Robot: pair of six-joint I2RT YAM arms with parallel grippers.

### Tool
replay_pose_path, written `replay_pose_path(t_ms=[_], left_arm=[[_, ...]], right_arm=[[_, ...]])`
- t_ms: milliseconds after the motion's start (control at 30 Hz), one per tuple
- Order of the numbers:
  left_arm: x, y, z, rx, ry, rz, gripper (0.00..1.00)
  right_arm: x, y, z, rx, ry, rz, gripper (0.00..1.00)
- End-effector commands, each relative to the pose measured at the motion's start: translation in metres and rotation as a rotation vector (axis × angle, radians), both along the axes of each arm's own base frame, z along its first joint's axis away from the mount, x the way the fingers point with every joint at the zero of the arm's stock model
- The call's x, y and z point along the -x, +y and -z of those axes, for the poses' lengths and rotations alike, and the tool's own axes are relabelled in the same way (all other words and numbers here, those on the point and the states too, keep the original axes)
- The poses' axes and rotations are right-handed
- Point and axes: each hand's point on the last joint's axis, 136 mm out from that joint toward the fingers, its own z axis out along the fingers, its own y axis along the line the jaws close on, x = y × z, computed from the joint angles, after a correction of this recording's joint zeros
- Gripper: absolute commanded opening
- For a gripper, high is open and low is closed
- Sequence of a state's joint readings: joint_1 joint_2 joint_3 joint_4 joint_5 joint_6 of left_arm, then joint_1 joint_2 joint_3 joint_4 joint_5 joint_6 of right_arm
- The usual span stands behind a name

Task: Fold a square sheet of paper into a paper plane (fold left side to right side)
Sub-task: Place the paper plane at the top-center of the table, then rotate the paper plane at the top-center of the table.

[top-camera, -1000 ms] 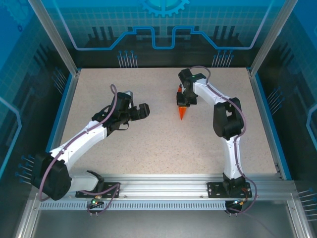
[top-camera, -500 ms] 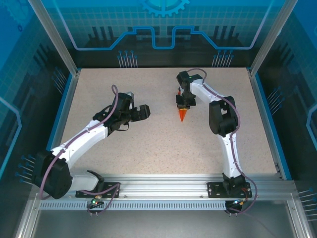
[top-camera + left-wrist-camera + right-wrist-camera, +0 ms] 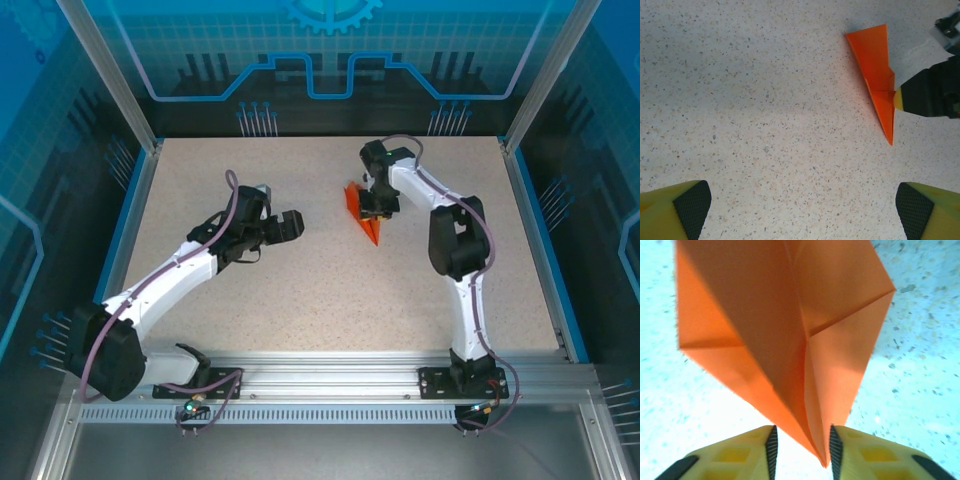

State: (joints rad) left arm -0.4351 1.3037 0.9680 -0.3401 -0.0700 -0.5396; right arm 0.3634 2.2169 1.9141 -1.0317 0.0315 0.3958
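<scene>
The orange paper plane (image 3: 361,211) lies on the speckled table (image 3: 300,300) at the back centre, its point toward the near side. My right gripper (image 3: 377,205) stands over its right edge. In the right wrist view the plane (image 3: 790,330) spreads its folded wings, and its tip sits between the parted fingers of the right gripper (image 3: 801,450), with a gap on the left and the paper close to the right pad (image 3: 836,447). My left gripper (image 3: 287,224) hovers left of the plane, wide open and empty. Seen from the left wrist, the plane (image 3: 875,65) lies ahead on the right, beyond the left gripper (image 3: 800,210).
Blue rails (image 3: 128,225) border the table on the left and right sides. Aluminium frame posts (image 3: 110,80) rise at the back corners. Bare tabletop lies between the arms and the near rail (image 3: 320,375).
The right jaws have parted from shut. The plane, earlier pinched narrow and upright, has dropped over to the left and shows a wider wing. The left arm has not moved.
</scene>
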Motion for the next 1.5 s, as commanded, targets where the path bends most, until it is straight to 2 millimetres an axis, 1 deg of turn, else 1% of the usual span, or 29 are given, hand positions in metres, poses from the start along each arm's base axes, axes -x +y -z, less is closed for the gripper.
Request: replay_pose_path(t_ms=[0, 100, 167, 267, 367, 433, 567, 700, 833, 933, 1167, 1267, 1467], left_arm=[[-0.006, -0.001, -0.015, 0.020, -0.023, 0.016, 0.99], [-0.008, 0.002, -0.015, 0.048, -0.020, 0.004, 0.99], [-0.009, 0.004, -0.014, 0.060, -0.019, -0.005, 0.99], [-0.010, 0.005, -0.012, 0.065, -0.010, -0.009, 0.99], [-0.009, 0.006, -0.010, 0.065, -0.002, -0.013, 0.99], [-0.008, 0.006, -0.008, 0.063, 0.004, -0.014, 0.99], [-0.007, 0.008, -0.007, 0.060, 0.010, -0.018, 0.99], [-0.006, 0.008, -0.008, 0.058, 0.011, -0.018, 0.99], [-0.006, 0.007, -0.008, 0.059, 0.011, -0.016, 0.99], [-0.006, 0.007, -0.008, 0.060, 0.011, -0.017, 0.99], [-0.006, 0.008, -0.007, 0.059, 0.015, -0.017, 0.99], [-0.006, 0.007, -0.008, 0.058, 0.012, -0.016, 0.99], [-0.007, 0.007, -0.009, 0.059, 0.012, -0.016, 0.99]], right_arm=[[0.012, -0.004, -0.036, 0.001, -0.053, -0.016, 0.39], [0.018, -0.009, -0.046, 0.002, -0.077, -0.024, 0.45], [0.019, -0.007, -0.044, -0.023, -0.082, -0.045, 0.49], [0.021, 0.003, -0.030, -0.083, -0.057, -0.067, 0.54], [0.018, 0.018, -0.017, -0.152, -0.040, -0.079, 0.56], [0.015, 0.023, -0.010, -0.173, -0.034, -0.082, 0.58], [0.009, 0.021, 0.002, -0.150, -0.033, -0.079, 0.62], [0.009, 0.018, 0.013, -0.116, -0.022, -0.085, 0.67], [0.010, 0.018, 0.023, -0.116, -0.009, -0.093, 0.67], [0.009, 0.020, 0.024, -0.134, -0.008, -0.094, 0.67], [0.016, 0.025, 0.034, -0.163, 0.047, -0.091, 0.67], [0.021, 0.031, 0.035, -0.192, 0.069, -0.092, 0.67], [0.028, 0.042, 0.027, -0.227, 0.080, -0.096, 0.67]])
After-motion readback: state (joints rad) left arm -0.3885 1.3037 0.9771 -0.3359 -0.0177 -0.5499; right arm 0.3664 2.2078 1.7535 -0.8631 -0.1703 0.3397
